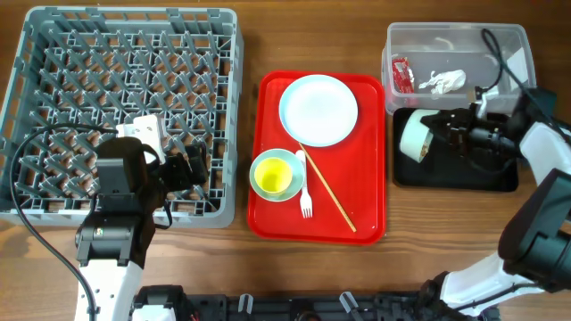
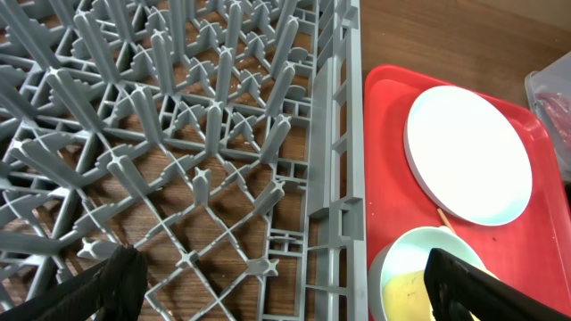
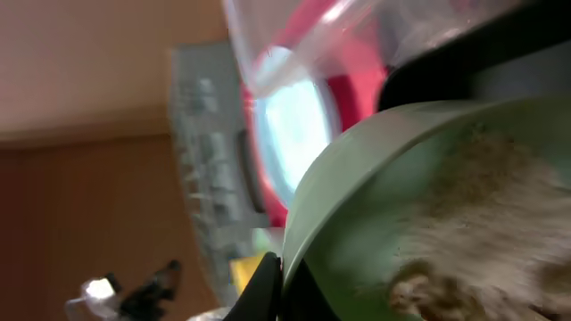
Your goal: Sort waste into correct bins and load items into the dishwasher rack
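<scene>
Overhead view: the right gripper (image 1: 439, 134) is clamped on the rim of a pale bowl (image 1: 411, 136), tipped on its side over the far left part of the black tray (image 1: 464, 176). The blurred right wrist view shows rice scraps (image 3: 482, 223) inside the bowl. Just beyond, the clear tub (image 1: 446, 53) holds the red wrapper (image 1: 402, 74) and the napkin (image 1: 443, 81). The left gripper (image 2: 294, 281), jaws spread wide and empty, hangs over the near right corner of the dishwasher rack (image 1: 125, 71). On the red tray (image 1: 268, 178) lie the plate (image 1: 318, 109), the green bowl (image 1: 284, 157) with the yellow cup (image 1: 270, 179) in it, the fork (image 1: 304, 187) and the stick (image 1: 332, 198).
</scene>
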You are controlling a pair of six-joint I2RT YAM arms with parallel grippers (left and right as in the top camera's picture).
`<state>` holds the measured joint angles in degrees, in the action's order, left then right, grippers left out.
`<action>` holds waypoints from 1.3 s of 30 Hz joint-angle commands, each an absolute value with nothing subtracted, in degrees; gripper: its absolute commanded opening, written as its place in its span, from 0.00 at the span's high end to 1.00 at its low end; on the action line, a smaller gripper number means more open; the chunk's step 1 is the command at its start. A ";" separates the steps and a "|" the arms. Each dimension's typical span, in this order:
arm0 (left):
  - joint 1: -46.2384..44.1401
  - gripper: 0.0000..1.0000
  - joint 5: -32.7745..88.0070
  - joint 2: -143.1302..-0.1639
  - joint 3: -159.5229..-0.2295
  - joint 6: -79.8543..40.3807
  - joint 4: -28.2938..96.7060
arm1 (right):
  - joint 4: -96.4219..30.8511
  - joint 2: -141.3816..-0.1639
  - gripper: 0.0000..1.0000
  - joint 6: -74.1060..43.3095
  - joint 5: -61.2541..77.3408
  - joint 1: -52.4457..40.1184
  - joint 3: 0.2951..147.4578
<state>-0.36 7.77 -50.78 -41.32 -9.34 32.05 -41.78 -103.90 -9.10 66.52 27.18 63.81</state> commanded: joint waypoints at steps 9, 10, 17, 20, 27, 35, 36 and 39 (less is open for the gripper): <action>-0.21 0.00 7.42 -50.76 -42.35 -9.65 31.99 | -39.20 -114.80 0.96 -18.09 92.90 37.15 63.40; -0.21 0.00 7.42 -50.76 -42.35 -9.65 31.99 | -38.54 -114.80 0.96 -18.76 92.92 37.56 63.40; -0.21 0.00 7.42 -50.76 -42.35 -9.65 31.99 | -33.80 -114.80 0.96 -30.28 92.92 41.74 63.40; -0.21 0.00 7.42 -50.76 -42.35 -9.65 31.99 | -29.32 -114.80 0.96 -36.14 92.92 43.75 63.40; -0.21 0.00 7.42 -50.76 -42.35 -9.65 32.01 | -13.21 -114.74 0.96 -47.92 92.95 45.69 63.40; -0.21 0.00 7.42 -50.76 -42.35 -9.65 32.01 | -12.49 -113.75 0.96 -42.02 92.29 38.50 63.40; -0.21 0.00 7.42 -50.76 -42.35 -9.65 31.99 | -12.80 -113.10 0.96 -42.00 90.96 37.39 63.40; -0.21 0.00 7.42 -50.76 -42.35 -9.65 31.99 | -12.86 -111.33 0.95 -41.93 85.56 34.87 63.40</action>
